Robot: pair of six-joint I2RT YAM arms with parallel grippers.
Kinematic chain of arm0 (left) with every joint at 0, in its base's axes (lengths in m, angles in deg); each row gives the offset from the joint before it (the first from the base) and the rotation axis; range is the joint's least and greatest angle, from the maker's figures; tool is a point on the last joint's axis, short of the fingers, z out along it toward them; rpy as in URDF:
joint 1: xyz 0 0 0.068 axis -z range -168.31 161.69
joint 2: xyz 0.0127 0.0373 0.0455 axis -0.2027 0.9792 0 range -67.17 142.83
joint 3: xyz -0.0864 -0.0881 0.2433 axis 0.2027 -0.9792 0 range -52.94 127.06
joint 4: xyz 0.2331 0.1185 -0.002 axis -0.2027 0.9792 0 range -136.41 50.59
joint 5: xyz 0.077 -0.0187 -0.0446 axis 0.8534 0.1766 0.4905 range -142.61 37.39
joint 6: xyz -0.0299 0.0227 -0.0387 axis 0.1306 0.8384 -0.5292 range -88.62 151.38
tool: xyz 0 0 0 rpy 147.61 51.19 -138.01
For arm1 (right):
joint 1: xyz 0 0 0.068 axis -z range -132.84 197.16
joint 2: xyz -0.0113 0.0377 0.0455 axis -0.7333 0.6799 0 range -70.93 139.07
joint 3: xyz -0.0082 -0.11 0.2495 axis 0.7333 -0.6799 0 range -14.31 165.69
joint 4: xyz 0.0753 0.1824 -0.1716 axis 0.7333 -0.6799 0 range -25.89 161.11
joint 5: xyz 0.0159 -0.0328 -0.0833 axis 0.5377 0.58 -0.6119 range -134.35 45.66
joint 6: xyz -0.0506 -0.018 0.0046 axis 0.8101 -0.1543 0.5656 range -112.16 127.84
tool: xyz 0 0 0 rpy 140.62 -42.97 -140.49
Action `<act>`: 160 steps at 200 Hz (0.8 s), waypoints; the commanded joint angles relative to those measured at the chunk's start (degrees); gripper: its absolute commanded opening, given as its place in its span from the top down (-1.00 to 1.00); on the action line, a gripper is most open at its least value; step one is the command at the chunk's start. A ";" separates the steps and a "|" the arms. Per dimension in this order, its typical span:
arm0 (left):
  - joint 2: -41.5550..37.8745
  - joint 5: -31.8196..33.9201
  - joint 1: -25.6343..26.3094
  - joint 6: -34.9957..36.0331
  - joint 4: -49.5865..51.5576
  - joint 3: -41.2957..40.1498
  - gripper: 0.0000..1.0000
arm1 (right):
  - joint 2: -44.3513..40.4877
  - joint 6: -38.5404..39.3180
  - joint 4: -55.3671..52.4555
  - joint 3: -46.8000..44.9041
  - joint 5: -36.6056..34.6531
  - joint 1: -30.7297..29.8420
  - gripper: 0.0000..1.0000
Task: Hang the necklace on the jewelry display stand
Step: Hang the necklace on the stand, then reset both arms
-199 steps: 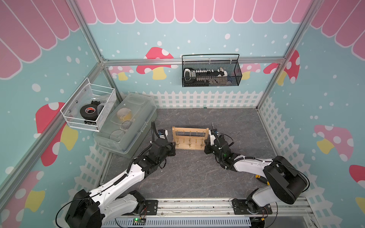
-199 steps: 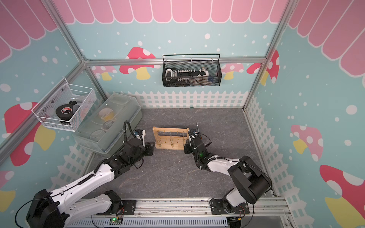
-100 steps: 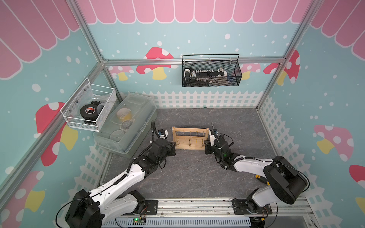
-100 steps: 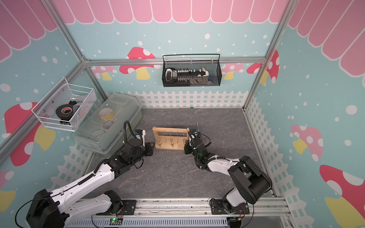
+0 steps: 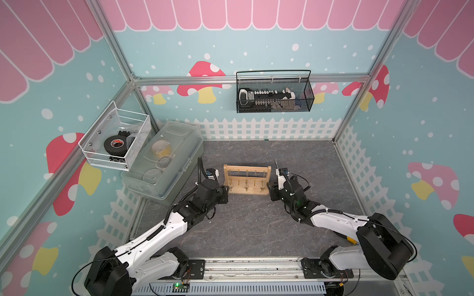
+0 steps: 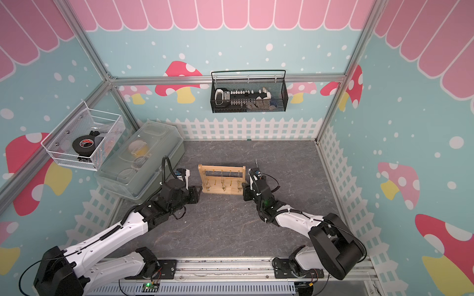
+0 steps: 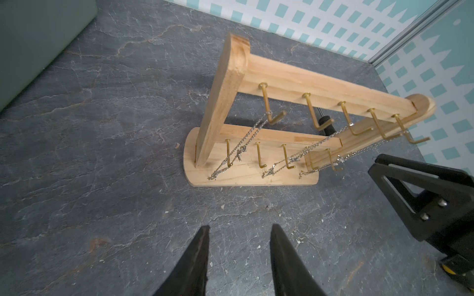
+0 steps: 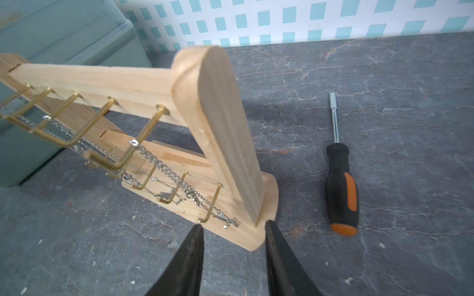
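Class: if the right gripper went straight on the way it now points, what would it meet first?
Most likely the near end of the jewelry display stand: the corner of its flat base lies just ahead of the open right gripper. Depth is hard to judge, so it may already be almost touching.

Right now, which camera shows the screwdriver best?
The right wrist view: the screwdriver lies whole and unobstructed, black-and-orange handle and metal shaft, beside the jewelry display stand. In both top views only its shaft tip pokes out behind the right arm. The left wrist view shows just a sliver of black handle through the stand.
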 commanded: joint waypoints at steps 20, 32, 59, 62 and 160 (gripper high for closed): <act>-1.36 5.39 -0.58 0.90 5.31 3.84 0.13 | -3.82 0.35 -13.39 2.13 0.69 4.31 -0.57; -0.95 7.08 -0.88 0.57 5.94 4.42 -0.17 | -4.81 1.11 -17.52 3.73 0.01 5.77 -0.97; -0.28 11.01 -2.93 0.70 8.58 7.32 -0.98 | -7.82 3.47 -23.54 6.19 -2.22 8.80 -0.97; -0.34 11.27 -3.23 0.99 8.73 7.69 -0.99 | -8.11 3.74 -24.08 6.38 -2.64 9.12 -0.97; 4.35 16.97 -24.37 12.57 -4.34 2.34 -0.99 | -11.46 14.91 -16.55 1.21 -16.16 21.98 -0.97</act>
